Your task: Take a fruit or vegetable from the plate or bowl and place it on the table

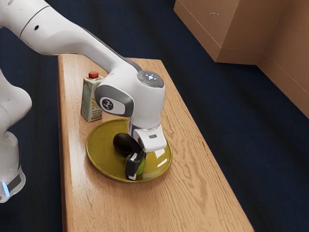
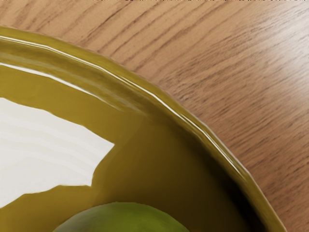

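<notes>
The black gripper [image 1: 133,165] is low over the near part of the olive-green plate [image 1: 104,157] in the exterior view. A green fruit [image 1: 141,167] is right at it, partly covered by it; whether it is gripped cannot be made out. A dark, egg-shaped fruit or vegetable [image 1: 123,143] lies on the plate behind the gripper, partly hidden by the hand. In the wrist view the rounded top of the green fruit [image 2: 128,217] rises at the lower edge, inside the curved plate rim [image 2: 159,99].
A carton with a red cap [image 1: 91,99] stands on the wooden table [image 1: 193,193] beyond the plate, toward the exterior view's left. The robot arm's white base [image 1: 12,145] is beside the table at the exterior view's left. Brown boxy walls [image 1: 231,29] stand past the table.
</notes>
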